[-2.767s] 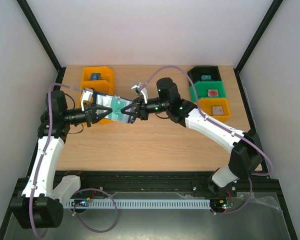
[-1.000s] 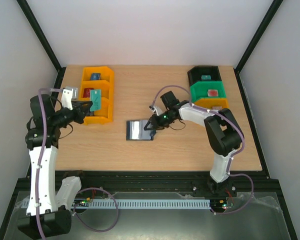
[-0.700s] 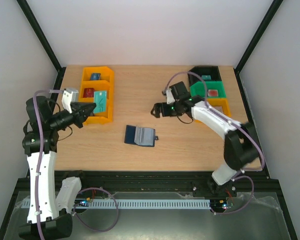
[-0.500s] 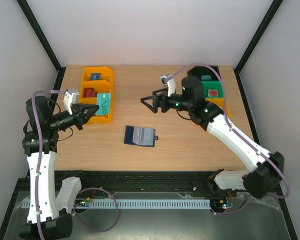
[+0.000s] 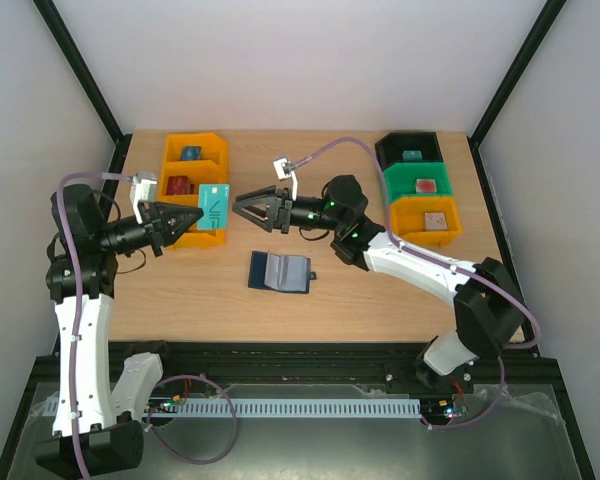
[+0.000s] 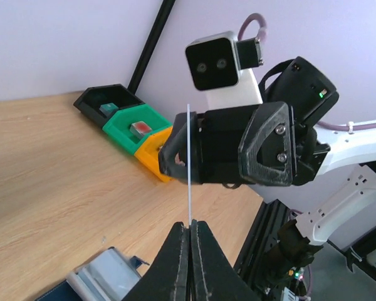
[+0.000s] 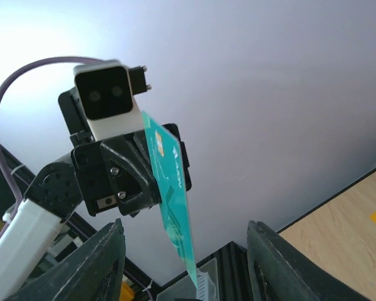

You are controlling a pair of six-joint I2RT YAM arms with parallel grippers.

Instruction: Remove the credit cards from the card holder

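Pinched teal credit card (image 5: 213, 207) by its edge in clamped left gripper (image 5: 192, 218), aloft. Faced it with right gripper (image 5: 242, 205), jaws spread, empty. Found card holder (image 5: 281, 271) open on table (image 5: 380, 290) nearby. Risked dropping card if bumped during misaligned handover.

No word, brand or number can be read anywhere. The teal card (image 7: 170, 182) carries faint pale print on its face, too blurred to make out; from above it shows only a few thin white strokes.
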